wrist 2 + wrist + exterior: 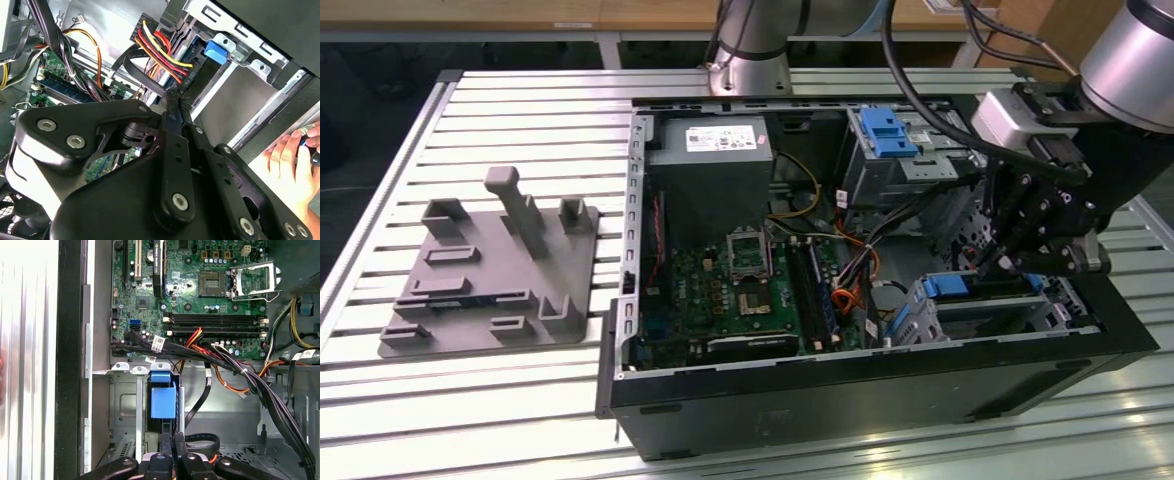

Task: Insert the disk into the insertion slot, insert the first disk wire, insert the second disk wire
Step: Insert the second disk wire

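Tool (175, 452) is hanging inside the open computer case (854, 385), low at the drive cage near the exterior view's right; its fingers are lying together, pinched on a black wire (172, 95) in the second wrist view; the disk (163, 397) is sitting in the insertion slot (122, 405), its blue end handle facing the tool in the first wrist view; judgement: disk is rigid, fairly heavy and shock-sensitive, best taken by the blue handle or rails; the wire is limp, its connector stiff, so grip near the plug; a hand (292, 155) is resting outside the case on the desk (520, 400).
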Controlling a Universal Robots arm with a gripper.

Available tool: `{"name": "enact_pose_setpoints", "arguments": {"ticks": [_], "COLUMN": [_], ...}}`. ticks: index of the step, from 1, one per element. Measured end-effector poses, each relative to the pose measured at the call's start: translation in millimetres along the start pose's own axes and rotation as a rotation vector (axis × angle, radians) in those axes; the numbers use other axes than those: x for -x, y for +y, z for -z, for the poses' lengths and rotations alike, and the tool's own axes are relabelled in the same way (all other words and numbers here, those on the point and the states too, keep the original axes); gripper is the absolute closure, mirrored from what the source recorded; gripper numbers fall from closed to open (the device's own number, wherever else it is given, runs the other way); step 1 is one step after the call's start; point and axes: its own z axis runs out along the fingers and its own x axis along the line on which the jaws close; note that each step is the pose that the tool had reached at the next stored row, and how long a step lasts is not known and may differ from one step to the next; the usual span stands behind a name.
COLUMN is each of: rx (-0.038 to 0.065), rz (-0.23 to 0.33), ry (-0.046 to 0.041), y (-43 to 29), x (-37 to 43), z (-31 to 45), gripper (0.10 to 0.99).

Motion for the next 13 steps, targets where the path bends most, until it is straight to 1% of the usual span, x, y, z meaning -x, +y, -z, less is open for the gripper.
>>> {"name": "enact_pose_setpoints", "arguments": {"ticks": [13], "rx": [0.002], "rz": [0.012], "ry": [0.0001], "y": [-0.8], "x": [-0.4], "z": [-2.5], "gripper": [0.941]}}
